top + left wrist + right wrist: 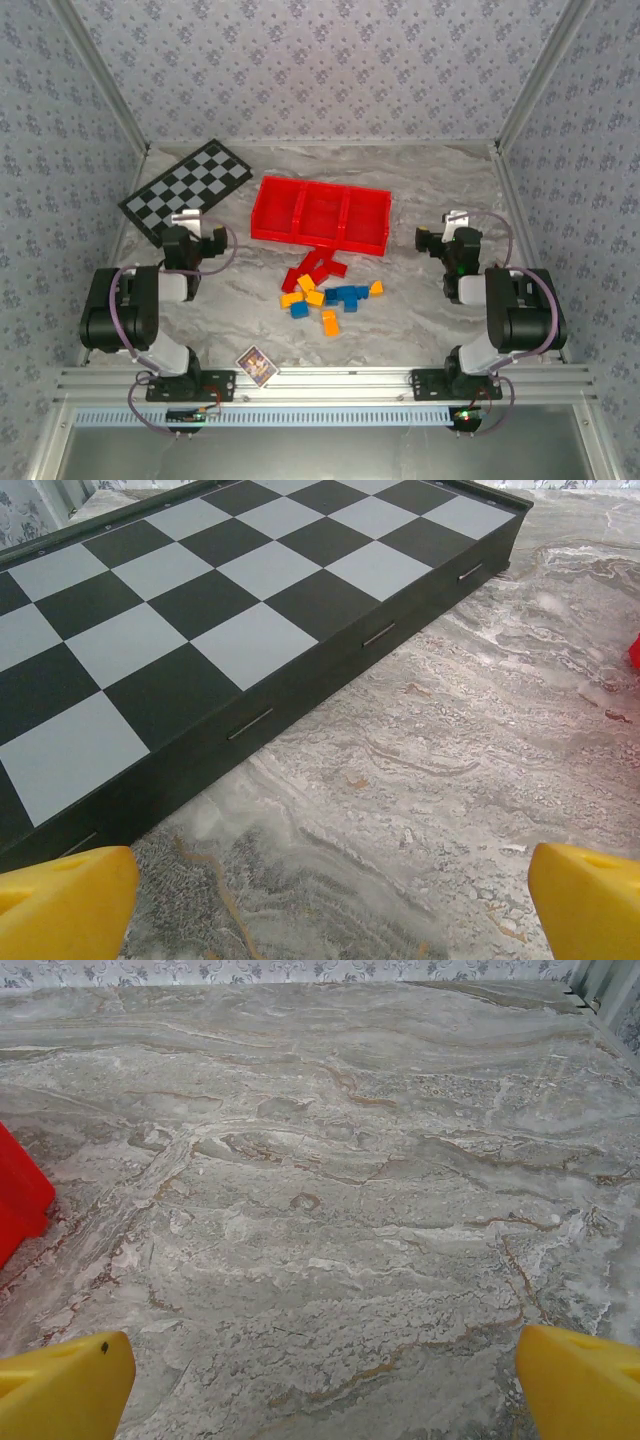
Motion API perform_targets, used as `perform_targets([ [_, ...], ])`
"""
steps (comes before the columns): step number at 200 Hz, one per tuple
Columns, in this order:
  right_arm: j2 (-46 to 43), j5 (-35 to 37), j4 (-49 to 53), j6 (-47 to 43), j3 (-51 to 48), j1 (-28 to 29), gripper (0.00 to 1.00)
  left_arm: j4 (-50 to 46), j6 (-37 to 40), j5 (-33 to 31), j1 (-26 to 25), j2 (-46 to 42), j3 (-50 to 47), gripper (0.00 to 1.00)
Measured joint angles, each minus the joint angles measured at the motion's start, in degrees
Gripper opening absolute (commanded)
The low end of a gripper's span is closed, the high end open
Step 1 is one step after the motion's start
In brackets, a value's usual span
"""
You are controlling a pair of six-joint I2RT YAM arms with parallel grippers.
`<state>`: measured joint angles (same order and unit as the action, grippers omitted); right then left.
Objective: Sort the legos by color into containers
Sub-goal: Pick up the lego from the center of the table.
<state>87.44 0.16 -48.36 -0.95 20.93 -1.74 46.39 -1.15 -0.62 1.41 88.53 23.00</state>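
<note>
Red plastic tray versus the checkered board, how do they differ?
The bright red plastic tray is plain; the black-and-white checkered board is patterned. The tray is open, with three compartments; the board has a flat closed top. The tray lies central, nearly square-on; the board lies far left, turned diagonally. Both are rectangular, on the marbled table.

**Inspector:** Worktop [410, 310]?
**Assistant:** Grey marbled surface, veined, smooth, matt with a faint sheen.
**Inspector:** Tray [300, 238] and bricks [345, 295]?
**Assistant:** Tray is bright red plastic, smooth, slightly glossy. Bricks are hard smooth plastic in red, blue and orange-yellow.
**Inspector:** Checkered board [200, 610]?
**Assistant:** Smooth satin top. The dark side edge carries thin strips that look like metal.
**Inspector:** Left end effector [325, 905], right end effector [322, 1385]?
**Assistant:** Yellow plastic fingers, smooth, matt.
**Inspector:** Surroundings?
**Assistant:** Matt patterned wall covering [320, 70]; ribbed bare-metal rail [330, 385].
</note>
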Motion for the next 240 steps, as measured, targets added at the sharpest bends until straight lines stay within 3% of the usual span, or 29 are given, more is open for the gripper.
perform_targets([
  [163, 0.0, -0.3, 0.0, 0.0, 0.0, -0.7, 0.99, 0.0, -0.4, 0.5, 0.4, 0.0, 0.0, 1.0],
  [240, 0.0, 2.7, -0.7, 0.3, -0.1, -0.2, 1.0, 0.2, -0.4, -4.9, -2.1, 0.0, 0.0, 1.0],
])
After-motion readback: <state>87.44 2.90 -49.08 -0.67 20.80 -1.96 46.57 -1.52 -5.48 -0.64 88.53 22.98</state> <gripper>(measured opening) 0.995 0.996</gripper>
